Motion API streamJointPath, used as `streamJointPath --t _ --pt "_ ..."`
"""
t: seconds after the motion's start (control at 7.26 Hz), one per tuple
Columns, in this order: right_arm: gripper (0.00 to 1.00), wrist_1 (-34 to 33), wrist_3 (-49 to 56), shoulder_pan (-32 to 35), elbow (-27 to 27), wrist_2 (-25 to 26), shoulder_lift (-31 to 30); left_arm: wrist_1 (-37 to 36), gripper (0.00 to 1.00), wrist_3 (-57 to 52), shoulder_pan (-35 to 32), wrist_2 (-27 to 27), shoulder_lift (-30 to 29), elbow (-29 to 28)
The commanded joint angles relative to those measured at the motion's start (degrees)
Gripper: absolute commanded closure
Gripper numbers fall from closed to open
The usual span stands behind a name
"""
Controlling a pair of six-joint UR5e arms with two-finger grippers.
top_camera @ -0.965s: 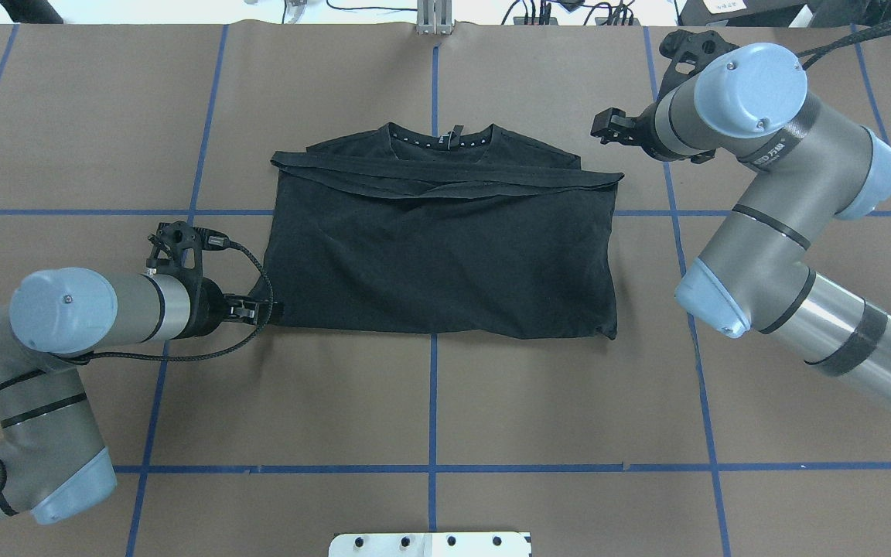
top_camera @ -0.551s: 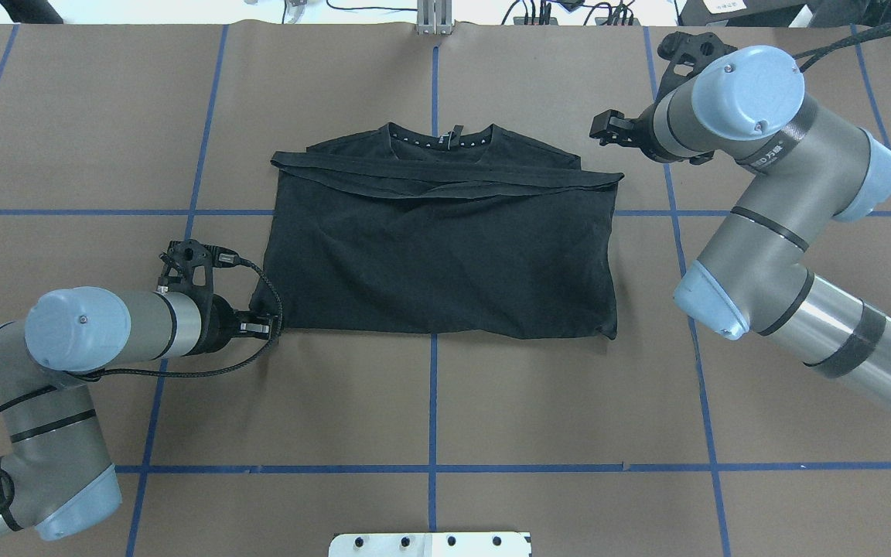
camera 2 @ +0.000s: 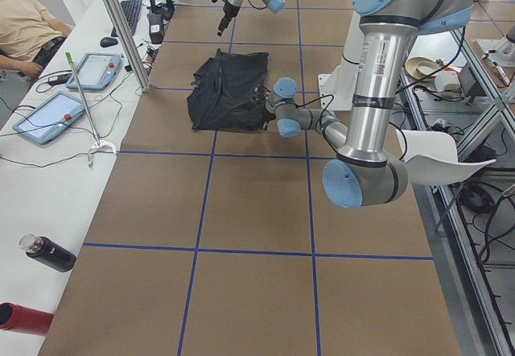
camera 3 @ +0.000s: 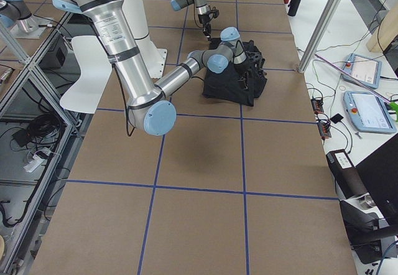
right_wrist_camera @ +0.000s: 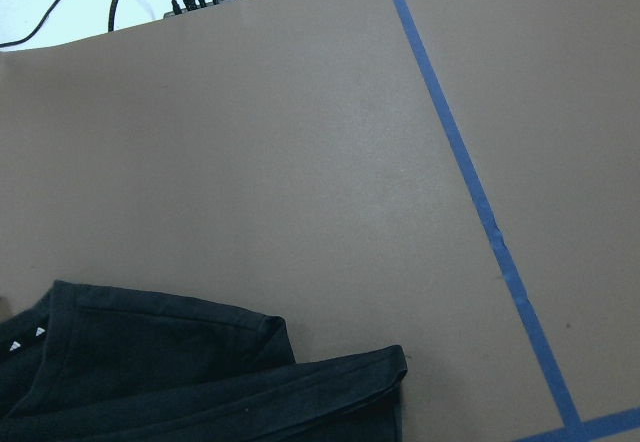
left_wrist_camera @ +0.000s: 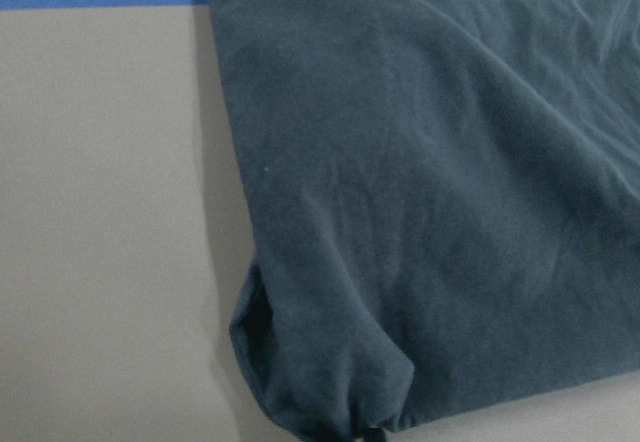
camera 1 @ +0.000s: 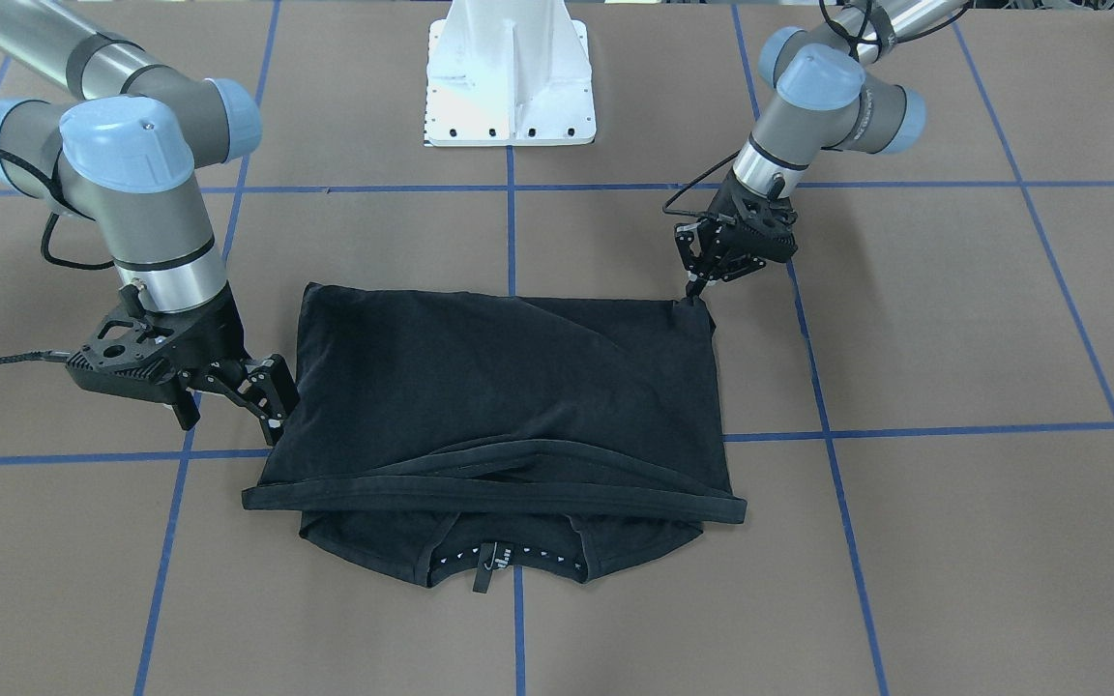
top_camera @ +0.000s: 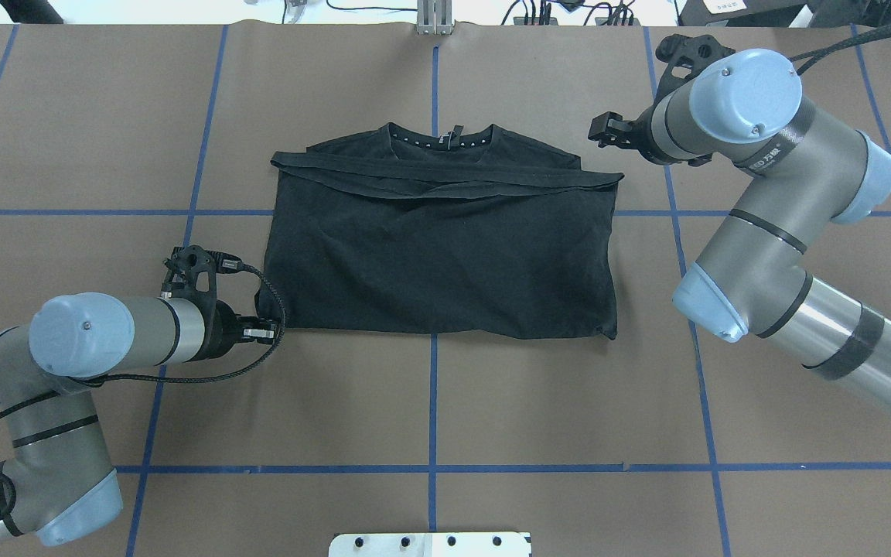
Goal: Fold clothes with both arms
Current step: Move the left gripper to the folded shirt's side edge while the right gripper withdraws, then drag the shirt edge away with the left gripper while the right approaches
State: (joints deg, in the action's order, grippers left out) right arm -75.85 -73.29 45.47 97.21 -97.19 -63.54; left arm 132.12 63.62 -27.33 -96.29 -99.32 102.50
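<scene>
Overhead exterior shows the black short-sleeved T-shirt (top_camera: 445, 255) folded into a wide, soft rectangle on the brown paper-covered table (top_camera: 569, 402), which is crossed by blue tape lines (top_camera: 432, 402). The matte fabric carries faint creases. Its doubled hem (top_camera: 445, 184) lies as a thin band just below the ribbed collar (top_camera: 445, 139), whose inside shows small white marks.

The black two-finger left gripper (top_camera: 266, 333) sits at the shirt's corner nearest the robot on its left. Its fingers are pinched together on that corner, and in the left wrist view the cloth (left_wrist_camera: 450, 162) puckers to a point at the bottom edge.

The black two-finger right gripper (top_camera: 599, 128) stands spread wide and holds nothing. It is near the far right corner, just beyond the hem band and apart from the fabric, and the right wrist view sees only the shirt's edge (right_wrist_camera: 150, 362) below it.
</scene>
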Motion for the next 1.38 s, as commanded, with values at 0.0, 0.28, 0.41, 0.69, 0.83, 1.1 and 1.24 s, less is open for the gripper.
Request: streamJointPath --t 0.0,0.28,0.41,0.69,0.83,1.1,1.24 --pt "0.0 0.1 0.0 -1.0 0.1 0.0 0.2 0.1 1.0 -10.7 -5.9 0.0 1.8 -0.5" --pt "0.0 0.1 -0.1 -1.7 0.8 0.1 0.1 0.1 1.0 -20.1 -15.5 -0.2 0.8 -6.3" --pt "0.0 0.1 -0.2 -2.0 0.8 0.2 0.1 0.1 1.0 -24.7 -20.3 -0.3 -2.7 -11.7" --pt "0.0 0.1 -0.9 -2.7 0.9 0.3 0.1 2.1 1.0 -29.0 -25.9 0.0 -15.3 -29.0" --pt "0.0 0.1 -1.0 -2.8 1.2 0.3 0.1 6.0 1.0 -30.6 -27.5 0.1 -22.3 -40.3" --pt "0.0 0.1 -1.1 -3.3 1.2 0.3 0.2 6.8 1.0 -31.3 -28.4 0.1 -29.9 -49.0" --pt "0.0 0.1 -1.2 -3.6 1.1 0.4 0.5 7.0 0.57 -31.5 -28.8 -0.3 -29.7 -48.7"
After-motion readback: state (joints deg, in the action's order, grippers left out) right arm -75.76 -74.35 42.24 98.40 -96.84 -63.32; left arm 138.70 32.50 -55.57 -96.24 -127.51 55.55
